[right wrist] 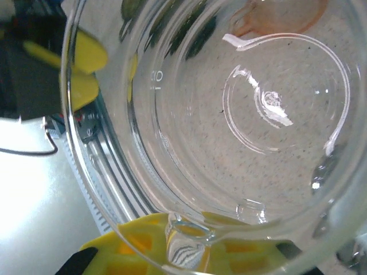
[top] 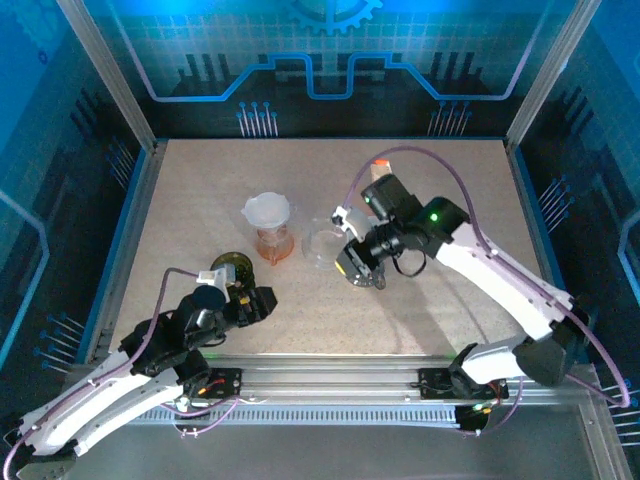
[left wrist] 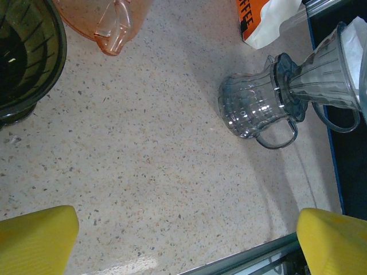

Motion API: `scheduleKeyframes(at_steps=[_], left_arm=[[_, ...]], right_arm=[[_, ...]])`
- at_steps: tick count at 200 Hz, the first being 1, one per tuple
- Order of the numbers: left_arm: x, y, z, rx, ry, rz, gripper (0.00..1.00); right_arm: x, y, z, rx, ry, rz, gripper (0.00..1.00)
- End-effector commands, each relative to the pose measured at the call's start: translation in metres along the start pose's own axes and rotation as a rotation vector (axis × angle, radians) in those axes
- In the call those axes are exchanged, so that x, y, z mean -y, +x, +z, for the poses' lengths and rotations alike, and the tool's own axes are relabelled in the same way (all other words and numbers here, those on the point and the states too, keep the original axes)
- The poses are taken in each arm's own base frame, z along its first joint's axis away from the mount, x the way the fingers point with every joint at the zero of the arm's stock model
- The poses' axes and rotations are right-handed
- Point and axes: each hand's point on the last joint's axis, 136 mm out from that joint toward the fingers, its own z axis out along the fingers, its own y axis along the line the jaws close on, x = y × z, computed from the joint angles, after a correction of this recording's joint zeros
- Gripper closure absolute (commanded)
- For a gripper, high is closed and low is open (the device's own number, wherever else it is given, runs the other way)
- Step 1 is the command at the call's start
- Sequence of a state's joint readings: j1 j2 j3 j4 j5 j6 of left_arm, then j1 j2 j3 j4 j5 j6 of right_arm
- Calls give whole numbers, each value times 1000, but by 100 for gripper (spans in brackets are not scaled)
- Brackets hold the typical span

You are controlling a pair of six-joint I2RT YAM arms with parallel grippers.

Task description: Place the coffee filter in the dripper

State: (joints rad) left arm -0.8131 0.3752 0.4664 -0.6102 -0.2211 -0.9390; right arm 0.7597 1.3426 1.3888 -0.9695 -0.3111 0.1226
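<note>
Finding one: your right gripper (top: 358, 268) is closed on the wall of a clear glass vessel (top: 320, 243), just right of table centre. The right wrist view looks straight into its mouth, with a yellow finger (right wrist: 132, 255) under the rim at the bottom edge, so I judge you are holding it by the lip to keep it out of the work area. Finding two: your left gripper (top: 255, 302) holds nothing. Its two yellow fingertips (left wrist: 37, 238) stand wide apart over bare table (top: 420, 180), near and left of centre, which reads as a hand parked ready rather than committed. The coffee filter (top: 267, 211), a white cone, stands in the mouth of the orange dripper (top: 274, 245), slightly left of centre and just left of the glass vessel. From above I cannot tell whether it is pressed home or merely perched, so treat the seating as unconfirmed. A dark green dripper (top: 233, 268) sits just beside the left gripper, on its far-left side, with no filter visible in it. Count from overhead: one filter, two drippers (one orange, one green), one glass vessel, two grippers. The left wrist view adds one grey ribbed carafe (left wrist: 252, 109) with one ribbed cone (left wrist: 321, 71) at its mouth, and one corner of an orange-and-white bag (left wrist: 258, 20). Something white shows at that cone's edge, too cropped to name.
</note>
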Motion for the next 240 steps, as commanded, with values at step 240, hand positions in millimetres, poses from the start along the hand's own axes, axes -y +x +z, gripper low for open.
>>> scheduleKeyframes(at_steps=[240], left_arm=[[-7,-8,-8,35,-38,16,1]], right_arm=[[11,123,145,-233,-20,194,59]])
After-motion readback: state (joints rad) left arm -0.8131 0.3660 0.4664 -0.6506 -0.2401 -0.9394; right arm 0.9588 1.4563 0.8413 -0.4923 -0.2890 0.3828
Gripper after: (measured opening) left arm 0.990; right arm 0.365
